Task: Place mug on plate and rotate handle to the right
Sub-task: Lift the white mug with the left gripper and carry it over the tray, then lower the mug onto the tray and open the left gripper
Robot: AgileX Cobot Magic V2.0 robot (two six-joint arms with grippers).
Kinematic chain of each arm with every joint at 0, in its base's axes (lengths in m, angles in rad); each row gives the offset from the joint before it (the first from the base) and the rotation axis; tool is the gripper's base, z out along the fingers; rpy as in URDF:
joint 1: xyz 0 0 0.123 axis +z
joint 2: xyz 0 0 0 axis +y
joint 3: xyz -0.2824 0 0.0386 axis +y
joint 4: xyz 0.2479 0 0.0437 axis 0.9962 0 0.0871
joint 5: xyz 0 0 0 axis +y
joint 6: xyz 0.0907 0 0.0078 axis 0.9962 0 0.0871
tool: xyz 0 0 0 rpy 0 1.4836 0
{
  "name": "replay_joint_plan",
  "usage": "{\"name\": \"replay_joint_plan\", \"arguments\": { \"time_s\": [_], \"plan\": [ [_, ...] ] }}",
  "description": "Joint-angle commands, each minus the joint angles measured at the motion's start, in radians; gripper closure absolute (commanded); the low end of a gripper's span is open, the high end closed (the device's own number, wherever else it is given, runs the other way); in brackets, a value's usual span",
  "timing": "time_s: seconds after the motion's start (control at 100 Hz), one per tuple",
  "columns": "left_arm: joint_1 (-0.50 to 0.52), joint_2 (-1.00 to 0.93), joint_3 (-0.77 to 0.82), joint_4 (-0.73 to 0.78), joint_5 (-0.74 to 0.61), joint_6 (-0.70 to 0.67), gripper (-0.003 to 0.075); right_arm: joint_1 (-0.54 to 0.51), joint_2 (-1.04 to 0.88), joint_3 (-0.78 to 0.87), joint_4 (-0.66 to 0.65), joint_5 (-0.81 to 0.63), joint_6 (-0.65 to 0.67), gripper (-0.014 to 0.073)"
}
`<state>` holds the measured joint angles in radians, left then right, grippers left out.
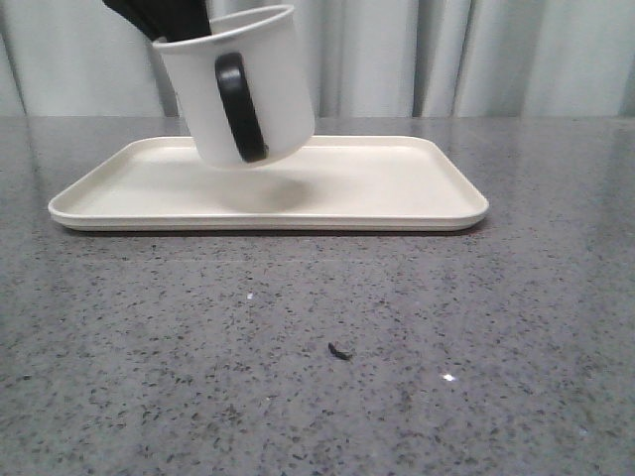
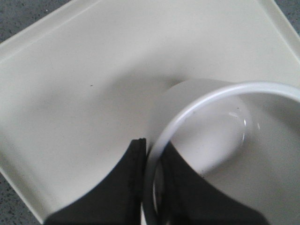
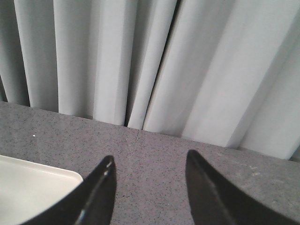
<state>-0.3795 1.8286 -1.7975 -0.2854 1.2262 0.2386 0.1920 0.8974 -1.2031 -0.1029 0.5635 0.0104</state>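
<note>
Left gripper [image 2: 149, 187] is clamped on the rim of the mug [image 1: 238, 89], one finger inside, one outside. Mug hangs tilted above the plate [image 1: 397, 188], clear of it, handle [image 1: 241, 107] facing the camera. Recommend levelling before lowering. Right gripper [image 3: 149, 190]: jaws apart, empty.

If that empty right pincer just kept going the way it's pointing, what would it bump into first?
Probably the grey tabletop just ahead of the open right pincer, or the curtain behind if it clears that; depth is unclear.
</note>
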Motion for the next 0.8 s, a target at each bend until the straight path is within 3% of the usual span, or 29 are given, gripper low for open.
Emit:
{"name": "replay_joint_plan", "arguments": {
  "time_s": [0.0, 0.79],
  "plan": [
    [-0.008, -0.029, -0.036, -0.042, -0.039, -0.003, 0.0739, -0.002, -0.003, -0.034, -0.020, -0.069, -0.010, 0.0233],
    [-0.008, 0.055, -0.036, -0.067, 0.010, -0.003, 0.0738, -0.002, -0.003, -0.034, -0.020, -0.069, -0.010, 0.0233]
  ]
}}
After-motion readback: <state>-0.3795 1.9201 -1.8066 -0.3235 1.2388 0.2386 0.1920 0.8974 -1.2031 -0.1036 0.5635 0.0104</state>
